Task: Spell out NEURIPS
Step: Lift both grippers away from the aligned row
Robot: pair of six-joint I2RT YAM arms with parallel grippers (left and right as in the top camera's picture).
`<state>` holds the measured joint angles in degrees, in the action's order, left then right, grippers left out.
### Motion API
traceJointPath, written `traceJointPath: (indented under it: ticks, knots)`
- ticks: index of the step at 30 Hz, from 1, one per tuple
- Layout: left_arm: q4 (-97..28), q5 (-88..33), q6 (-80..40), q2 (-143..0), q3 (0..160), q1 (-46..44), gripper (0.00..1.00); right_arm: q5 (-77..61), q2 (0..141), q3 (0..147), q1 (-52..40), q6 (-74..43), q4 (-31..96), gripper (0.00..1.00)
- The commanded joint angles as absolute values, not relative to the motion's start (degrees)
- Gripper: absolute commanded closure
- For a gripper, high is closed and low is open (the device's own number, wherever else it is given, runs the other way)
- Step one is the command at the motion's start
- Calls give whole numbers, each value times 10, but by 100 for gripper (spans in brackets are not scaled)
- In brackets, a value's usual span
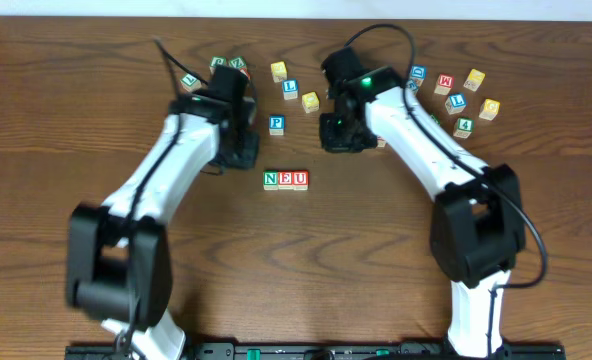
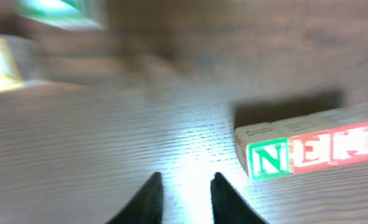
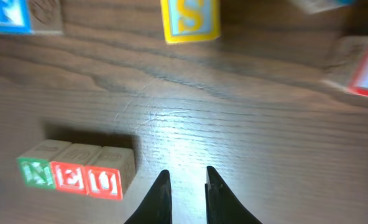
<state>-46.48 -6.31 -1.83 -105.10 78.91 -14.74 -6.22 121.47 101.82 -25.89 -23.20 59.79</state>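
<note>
The overhead view is bright, evenly lit and sharp except for the moving arms, with only soft shadows on the table (image 1: 306, 260). The left wrist view is smeared by motion blur, with white glare on the wood. There the N-E-U row (image 2: 308, 152) throws a dark shadow behind it. The right wrist view is sharper, blurred at its upper corners, with glare at centre.

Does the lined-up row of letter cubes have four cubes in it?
No, the overhead view shows the row holding just three cubes: green N, red E, red U.
</note>
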Motion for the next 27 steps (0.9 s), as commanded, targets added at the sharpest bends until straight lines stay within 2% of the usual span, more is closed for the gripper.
traceJointPath:
  ticks: [1,6,11,19,26,27]
  knots:
    - [-473,-38,-25,-969,809,-115,66,-60,1171,1016,-244,-208,608,85]
    - [-480,-38,-25,-896,809,-79,59,-64,1133,1016,-232,-184,620,82]
    - [-491,-38,-24,-858,809,-54,58,-63,1082,1016,-222,-170,627,70]
    - [-542,-38,-24,-852,809,-39,58,-64,1017,1016,-200,-165,627,59]
    - [-555,-39,-38,-852,809,-39,57,-64,1014,1016,-195,-152,634,42]
    - [-557,-40,-38,-852,809,-39,53,-64,1014,1016,-195,-151,634,36]
